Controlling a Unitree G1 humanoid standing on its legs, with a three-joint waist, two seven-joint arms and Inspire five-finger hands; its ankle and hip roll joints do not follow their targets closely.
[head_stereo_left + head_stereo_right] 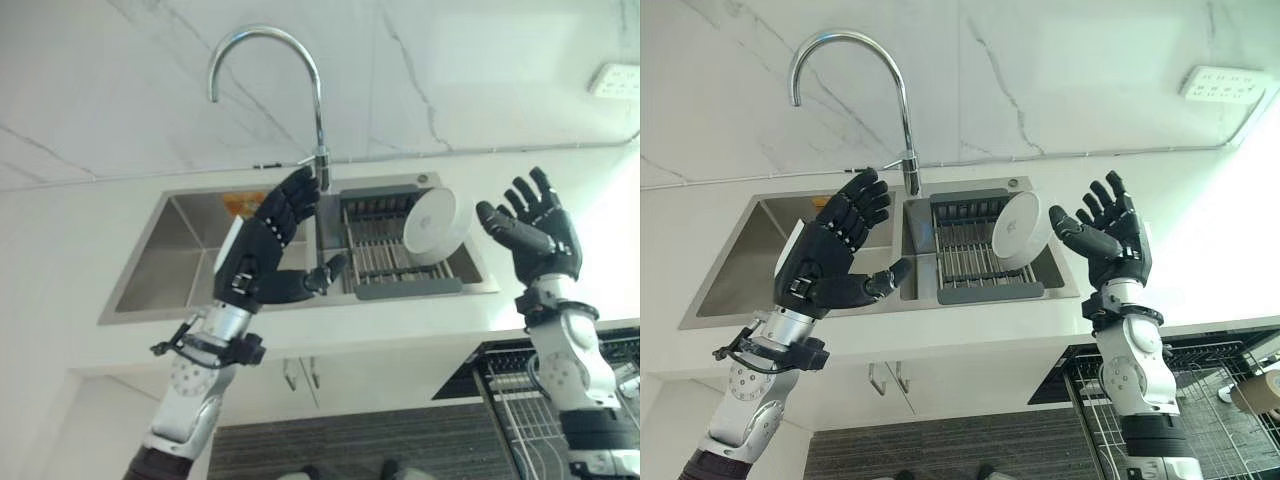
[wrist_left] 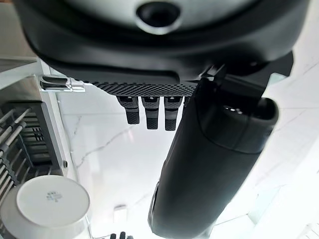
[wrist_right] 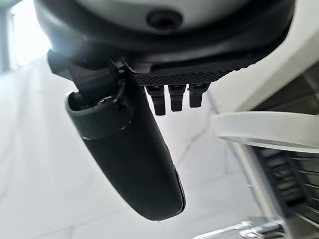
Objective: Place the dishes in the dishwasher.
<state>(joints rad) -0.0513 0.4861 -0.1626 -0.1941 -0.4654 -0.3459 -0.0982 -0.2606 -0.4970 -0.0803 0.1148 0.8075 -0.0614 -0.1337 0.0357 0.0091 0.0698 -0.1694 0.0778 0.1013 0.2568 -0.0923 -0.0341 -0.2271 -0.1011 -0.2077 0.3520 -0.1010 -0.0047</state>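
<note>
The left hand (image 1: 265,245) is hovering with fingers spread and thumb extended, over the divider of a double steel sink (image 1: 165,255). Just beyond its fingertips, a chrome faucet (image 1: 318,120) is rising and arching back over it. The right hand (image 1: 535,230) is hovering apart, fingers spread, holding nothing. Between the two hands, nearer the right hand, a white bowl (image 1: 437,225) is leaning on its edge in a grey drying rack (image 1: 385,255). Below the right hand, a dishwasher rack (image 1: 520,400) is standing pulled out.

A white marble wall (image 1: 1040,90) rises behind the pale surface (image 1: 1200,250). A wall socket (image 1: 1218,84) sits at two o'clock. Dark striped floor (image 1: 960,445) lies at six o'clock.
</note>
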